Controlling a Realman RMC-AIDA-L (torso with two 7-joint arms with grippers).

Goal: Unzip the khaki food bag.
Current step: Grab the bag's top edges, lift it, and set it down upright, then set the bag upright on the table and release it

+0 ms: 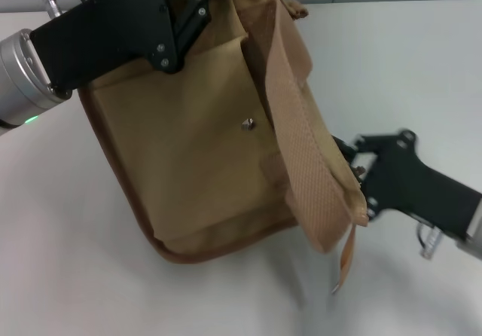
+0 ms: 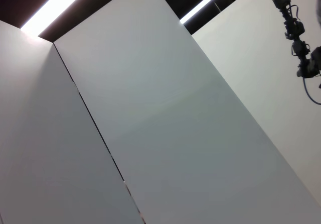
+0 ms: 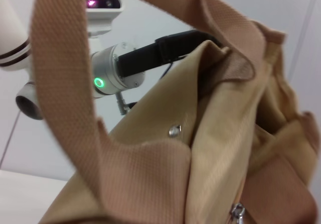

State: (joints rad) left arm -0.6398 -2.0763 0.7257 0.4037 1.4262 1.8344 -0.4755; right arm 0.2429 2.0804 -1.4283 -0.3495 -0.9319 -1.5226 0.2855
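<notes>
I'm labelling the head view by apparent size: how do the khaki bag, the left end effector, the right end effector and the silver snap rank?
1. khaki food bag
2. left end effector and right end effector: not ranked, since both are partly hidden
3. silver snap

White wall panels (image 2: 165, 118), ceiling light strips (image 2: 55, 5).

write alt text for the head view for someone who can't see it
A khaki food bag lies tilted on a white table, its silver snap facing up. The left hand is at its far edge, the right hand by a brown webbing handle.
</notes>
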